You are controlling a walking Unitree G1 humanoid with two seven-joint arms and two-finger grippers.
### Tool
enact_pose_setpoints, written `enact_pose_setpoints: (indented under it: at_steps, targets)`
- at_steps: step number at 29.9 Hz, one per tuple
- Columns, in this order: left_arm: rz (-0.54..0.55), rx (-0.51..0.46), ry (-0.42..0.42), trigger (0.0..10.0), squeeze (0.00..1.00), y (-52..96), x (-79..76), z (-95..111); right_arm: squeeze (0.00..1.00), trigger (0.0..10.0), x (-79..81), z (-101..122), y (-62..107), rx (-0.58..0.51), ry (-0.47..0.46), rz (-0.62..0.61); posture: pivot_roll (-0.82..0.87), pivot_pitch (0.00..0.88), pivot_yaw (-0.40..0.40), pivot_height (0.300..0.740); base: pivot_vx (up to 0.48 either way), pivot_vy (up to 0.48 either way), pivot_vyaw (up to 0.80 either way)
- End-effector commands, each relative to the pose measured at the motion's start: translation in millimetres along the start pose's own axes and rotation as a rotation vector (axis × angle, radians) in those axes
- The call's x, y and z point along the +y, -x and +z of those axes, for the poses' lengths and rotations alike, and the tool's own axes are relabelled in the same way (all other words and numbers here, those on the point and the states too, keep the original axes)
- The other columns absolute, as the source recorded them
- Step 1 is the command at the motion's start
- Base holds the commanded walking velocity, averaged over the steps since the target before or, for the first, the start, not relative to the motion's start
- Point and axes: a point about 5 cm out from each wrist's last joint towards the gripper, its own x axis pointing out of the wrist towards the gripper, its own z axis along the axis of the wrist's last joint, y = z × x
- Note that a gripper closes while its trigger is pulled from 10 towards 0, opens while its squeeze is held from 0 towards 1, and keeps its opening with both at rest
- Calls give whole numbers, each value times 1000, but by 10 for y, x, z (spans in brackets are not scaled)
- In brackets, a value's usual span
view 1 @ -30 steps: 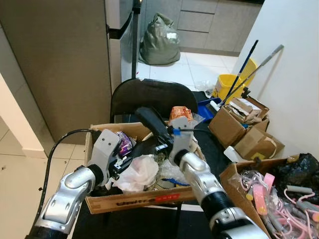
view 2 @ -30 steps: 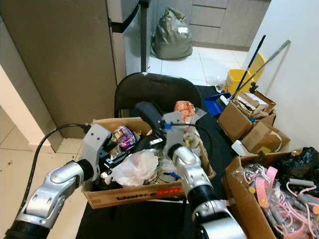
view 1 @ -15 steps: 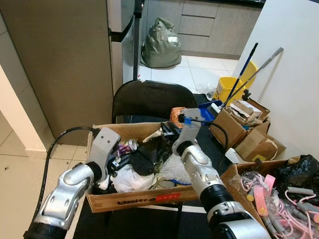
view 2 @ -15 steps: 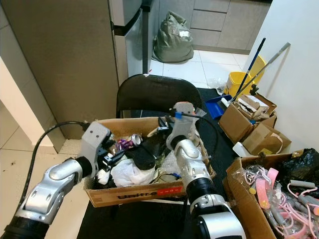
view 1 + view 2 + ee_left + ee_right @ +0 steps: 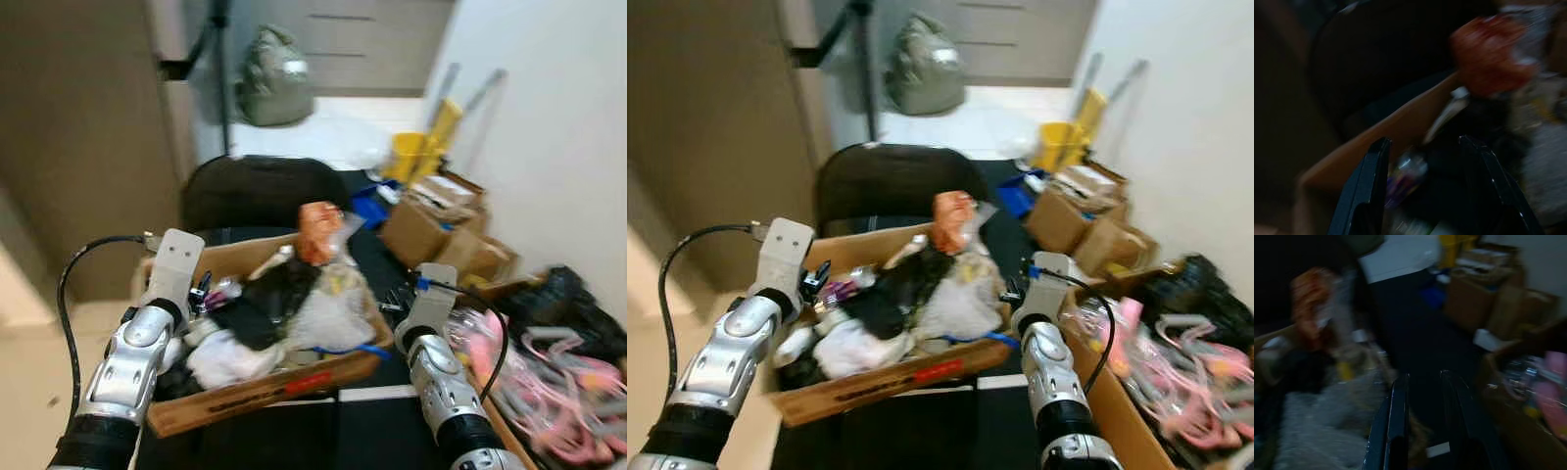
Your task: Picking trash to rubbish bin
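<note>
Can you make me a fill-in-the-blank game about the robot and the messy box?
1. The cardboard box full of trash rests on a black ____.
2. The mop bucket by the wall is coloured ____.
3. The left gripper has its two fingers spread ____ over the box.
4. The right gripper hangs beside the box, holding ____.

Missing words: chair; yellow; open; nothing

The dark floor mat (image 5: 392, 431) carries nearly everything here: the trash-filled cardboard box (image 5: 255, 387) sits on a black chair (image 5: 257, 191) in front, the chair's back just behind it, and more cardboard boxes (image 5: 436, 230) crowd the wall side. Beyond, on pale floor tiles (image 5: 313, 122), there's a tied grey rubbish bag (image 5: 274, 73) and a yellow mop bucket (image 5: 416, 157) (all blurred).
</note>
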Motion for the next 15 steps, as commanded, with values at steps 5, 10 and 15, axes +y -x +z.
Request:
enact_pose_setpoints:
  at_steps: [5, 10, 15]
  targets:
    - [-10, -45, 41, 10000, 0, 9, -72, 66, 0, 10000, 70, -67, 70, 20, -42, -4, -31, 64, -36, 740, 0, 0, -800]
    - [-8, -67, 46, 10000, 0, -28, -157, 120, 0, 10000, 107, -9, 58, -3, 2, 17, -18, 58, -58, 740, 0, 0, -800]
    - [-10, -73, 30, 10000, 0, -28, -177, 117, 0, 10000, 96, 14, 64, 2, 43, 25, -10, 63, -68, 740, 0, 0, -800]
